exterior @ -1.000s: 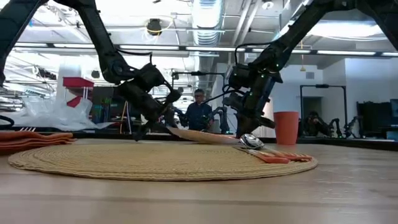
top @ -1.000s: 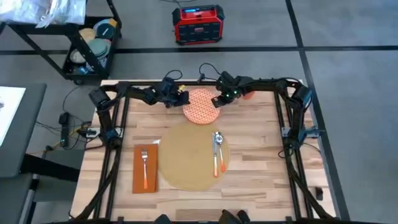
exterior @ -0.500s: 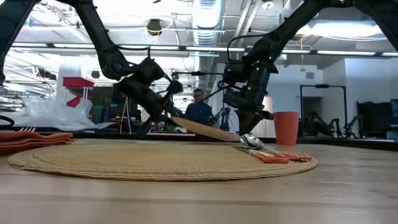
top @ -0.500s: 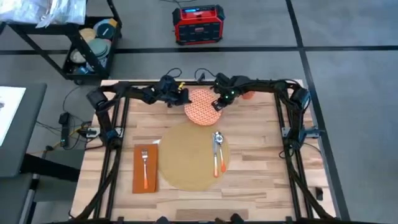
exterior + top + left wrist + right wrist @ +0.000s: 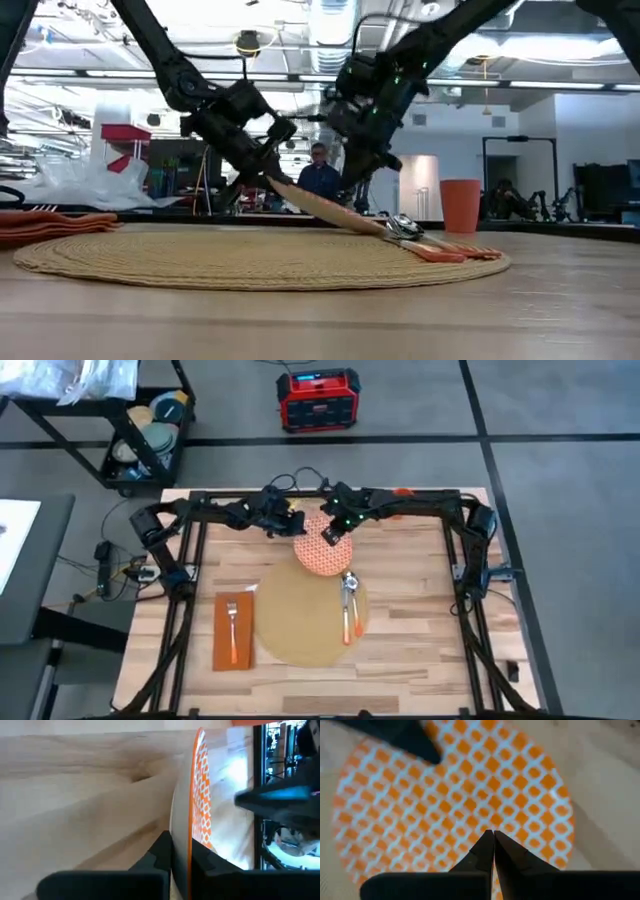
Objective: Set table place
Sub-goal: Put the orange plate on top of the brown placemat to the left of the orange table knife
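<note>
The orange-and-white patterned plate (image 5: 322, 548) sits tilted at the far edge of the tan woven placemat (image 5: 300, 620). My left gripper (image 5: 297, 526) is shut on the plate's raised far-left rim. My right gripper (image 5: 336, 533) is shut and hovers over the plate's patterned face (image 5: 470, 785). A spoon and a knife with orange handles (image 5: 349, 605) lie on the placemat's right part. A fork rests on the rust-orange napkin (image 5: 232, 630), left of the placemat. My left gripper pinches the plate's far-left rim (image 5: 196, 827) between its two fingers, one on the top face and one underneath. The fingers come slanting down from the table's far left. The plate is tilted, with this rim raised (image 5: 278, 186) and the opposite edge (image 5: 385, 231) down on the placemat by the spoon. My right gripper points its shut fingertips (image 5: 493, 840) down at the plate's face; I cannot tell whether they touch it.
An orange cup (image 5: 460, 205) stands at the table's far edge, right of the arms. Bare planks (image 5: 420, 620) lie right of the placemat. Beyond the table are a red box (image 5: 318, 398) on the floor and a black cart (image 5: 150, 435).
My left gripper has carried the plate toward the table's near edge. The plate now tilts more steeply and overlaps the placemat's far edge, its lower edge near the spoon. My right gripper has moved toward the table's left and near edge, over the plate, and has risen.
</note>
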Tool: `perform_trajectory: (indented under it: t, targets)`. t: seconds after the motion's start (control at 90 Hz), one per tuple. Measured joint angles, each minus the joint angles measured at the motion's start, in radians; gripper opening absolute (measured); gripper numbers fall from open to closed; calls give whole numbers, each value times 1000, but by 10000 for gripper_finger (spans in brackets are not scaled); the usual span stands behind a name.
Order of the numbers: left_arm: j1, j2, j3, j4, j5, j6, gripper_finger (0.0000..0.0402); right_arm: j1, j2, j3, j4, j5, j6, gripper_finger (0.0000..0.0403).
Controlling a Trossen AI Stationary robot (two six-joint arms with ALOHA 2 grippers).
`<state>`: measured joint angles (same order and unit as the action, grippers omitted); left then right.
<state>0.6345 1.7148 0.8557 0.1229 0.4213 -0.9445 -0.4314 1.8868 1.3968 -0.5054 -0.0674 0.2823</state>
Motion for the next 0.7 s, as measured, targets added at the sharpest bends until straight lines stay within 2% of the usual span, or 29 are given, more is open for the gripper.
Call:
perform_trajectory:
  t: [0.2, 0.3, 0.422, 0.544, 0.7]
  targets:
    - [42, -131, 2, 40, -12, -26, 0, -47, -130, 0, -107, 158, -55, 0]
    - [52, -213, -2, -61, -26, -37, 0, -75, -199, -14, -198, 220, -79, 0]
    - [17, -357, -32, -201, -60, -5, 0, -101, -292, -72, -258, 227, -82, 0]
    - [-52, -535, -145, -323, -156, -33, 0, -95, -397, -170, -281, 232, -73, 0]
    - [-201, -743, -346, -295, -224, -257, 0, -59, -520, -299, -280, 232, -38, 0]
